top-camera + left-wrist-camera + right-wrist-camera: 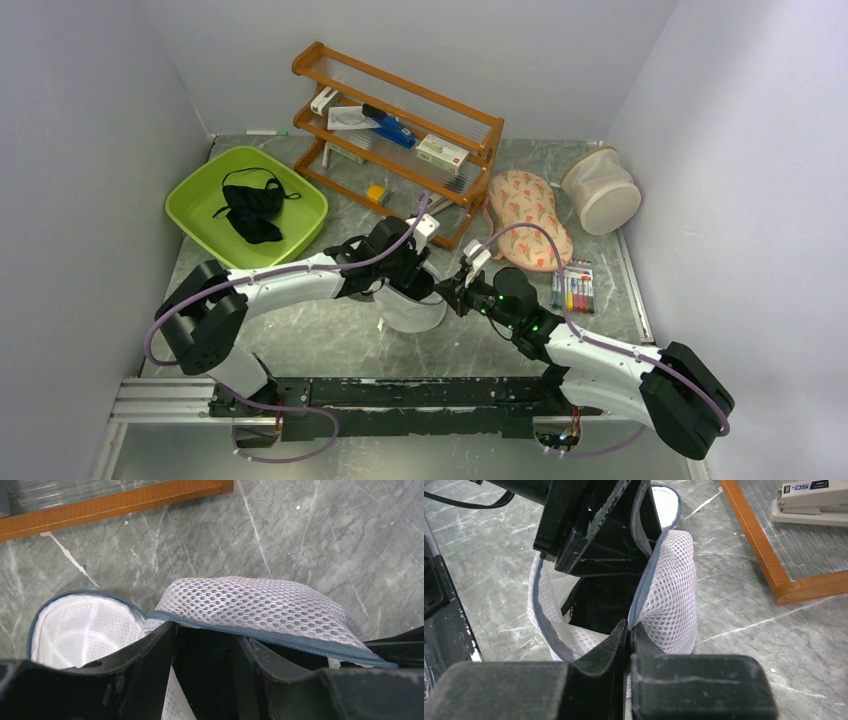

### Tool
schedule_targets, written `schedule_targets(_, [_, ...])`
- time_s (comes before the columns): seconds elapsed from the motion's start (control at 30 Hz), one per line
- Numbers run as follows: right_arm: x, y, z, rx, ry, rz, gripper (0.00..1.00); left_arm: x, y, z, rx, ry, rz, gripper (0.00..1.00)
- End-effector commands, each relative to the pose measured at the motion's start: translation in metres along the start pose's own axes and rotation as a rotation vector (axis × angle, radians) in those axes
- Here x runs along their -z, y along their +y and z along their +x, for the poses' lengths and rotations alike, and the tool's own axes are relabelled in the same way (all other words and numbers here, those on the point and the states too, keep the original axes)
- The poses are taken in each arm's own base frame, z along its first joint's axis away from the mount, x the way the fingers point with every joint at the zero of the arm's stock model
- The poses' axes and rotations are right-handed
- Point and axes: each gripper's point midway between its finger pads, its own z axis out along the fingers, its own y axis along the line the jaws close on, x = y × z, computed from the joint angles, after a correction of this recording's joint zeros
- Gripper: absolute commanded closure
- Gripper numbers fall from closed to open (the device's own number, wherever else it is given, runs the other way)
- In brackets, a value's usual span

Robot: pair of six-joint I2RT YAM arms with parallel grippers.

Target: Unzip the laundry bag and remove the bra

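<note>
The white mesh laundry bag (415, 312) sits mid-table, unzipped, its mouth (674, 590) gaping along the blue zip. Its disc lid (85, 630) hangs open to one side. My left gripper (405, 285) reaches down into the mouth with its fingers (589, 545) apart. Black fabric (596, 607) shows inside the bag; it may be the bra, and I cannot tell whether the fingers press it. My right gripper (629, 627) is shut on the bag's zip rim at the right side. Another black strappy garment (252, 210) lies in the green tray (190, 190).
An orange wooden rack (400, 130) holding a stapler (809, 502) and boxes stands just behind the bag. A cream pouch with an orange pattern (528, 215), a beige mesh cylinder (600, 190) and a pack of coloured tubes (573, 288) lie to the right.
</note>
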Motion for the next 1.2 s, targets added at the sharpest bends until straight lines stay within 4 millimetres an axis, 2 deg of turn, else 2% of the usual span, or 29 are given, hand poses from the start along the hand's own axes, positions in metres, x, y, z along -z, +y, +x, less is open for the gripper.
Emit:
schedule_targets(0.0, [-0.002,-0.001,-0.009,0.020,-0.027,0.007,1.00,-0.010,-0.001,-0.005,-0.021,-0.025,0.015,0.46])
schedule_targets(0.1, [-0.002,-0.002,-0.009,0.021,-0.029,0.013,1.00,-0.009,-0.003,-0.004,-0.016,-0.017,0.029,0.54])
schedule_targets(0.23, [-0.002,-0.004,-0.010,0.017,-0.032,0.028,1.00,0.001,-0.002,-0.007,-0.003,-0.030,0.025,0.81])
schedule_targets(0.33, [-0.002,-0.009,-0.010,0.011,-0.034,0.059,1.00,0.017,-0.006,-0.018,-0.001,-0.059,0.046,0.87])
schedule_targets(0.43, [0.000,-0.024,-0.009,-0.010,-0.028,0.148,1.00,0.035,-0.016,-0.027,-0.009,-0.091,0.101,0.93])
schedule_targets(0.6, [0.002,-0.034,-0.009,-0.027,-0.033,0.209,1.00,0.052,-0.035,-0.030,-0.016,-0.063,0.213,0.93])
schedule_targets(0.73, [0.005,-0.041,-0.011,-0.036,-0.044,0.250,1.00,0.071,-0.043,-0.043,0.004,-0.108,0.248,0.93])
schedule_targets(0.8, [0.007,-0.044,-0.011,-0.034,-0.049,0.268,1.00,0.081,-0.040,-0.054,0.018,-0.162,0.241,0.93])
schedule_targets(1.03, [0.008,-0.046,-0.010,-0.027,-0.040,0.281,1.00,0.120,-0.012,-0.105,0.073,-0.334,0.106,0.93])
schedule_targets(1.17, [0.004,-0.046,-0.009,-0.031,-0.032,0.277,1.00,0.149,-0.011,-0.132,0.103,-0.447,0.127,0.93])
